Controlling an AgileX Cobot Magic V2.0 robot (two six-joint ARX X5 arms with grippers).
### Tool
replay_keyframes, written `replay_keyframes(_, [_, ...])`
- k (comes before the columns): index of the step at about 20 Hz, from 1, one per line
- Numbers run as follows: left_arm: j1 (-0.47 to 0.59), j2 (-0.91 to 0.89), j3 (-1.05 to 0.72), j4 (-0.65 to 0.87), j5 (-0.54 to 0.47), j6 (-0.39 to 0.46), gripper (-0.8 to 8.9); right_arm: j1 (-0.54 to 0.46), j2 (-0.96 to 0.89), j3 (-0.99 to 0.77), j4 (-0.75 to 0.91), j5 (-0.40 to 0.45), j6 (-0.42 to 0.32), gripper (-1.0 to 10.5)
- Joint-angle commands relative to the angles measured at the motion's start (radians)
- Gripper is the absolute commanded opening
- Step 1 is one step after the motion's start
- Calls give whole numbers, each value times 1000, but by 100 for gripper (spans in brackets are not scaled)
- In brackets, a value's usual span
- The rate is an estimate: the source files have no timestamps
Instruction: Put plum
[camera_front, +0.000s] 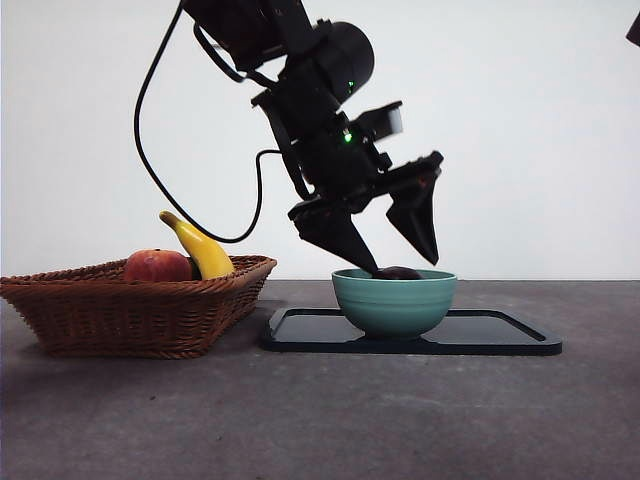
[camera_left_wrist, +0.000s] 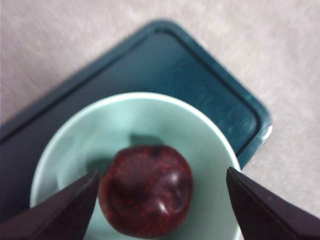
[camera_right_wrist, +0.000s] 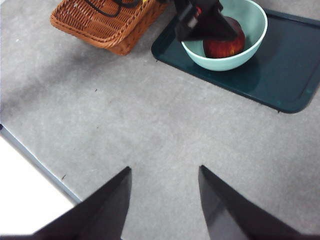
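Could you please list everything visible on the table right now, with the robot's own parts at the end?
plum: one, dark maroon, lying in the bowl, free between the left claw's open jaws.
bowl: one, pale green, standing on the tray.
tray: one, dark, flat on the grey table.
basket: one, brown wicker, beside the tray.
apple: one, red-orange, in the basket.
banana: one, yellow, in the basket, next to the apple.
left claw: one, black, open, just above the bowl's rim.
right claw: one, black, open, over bare table away from the tray.
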Motion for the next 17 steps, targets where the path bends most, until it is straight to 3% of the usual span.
replay_keyframes(1, [-16,34,29,11,-32,27,405,6,4,3,0,-3,2,214])
replay_keyframes(12, [-34,81,29,10,-40,32,399,6,4,3,-5,-3,2,214])
replay_keyframes(17, [-34,81,29,5,-42,34,266,6,4,3,-5,-3,2,214])
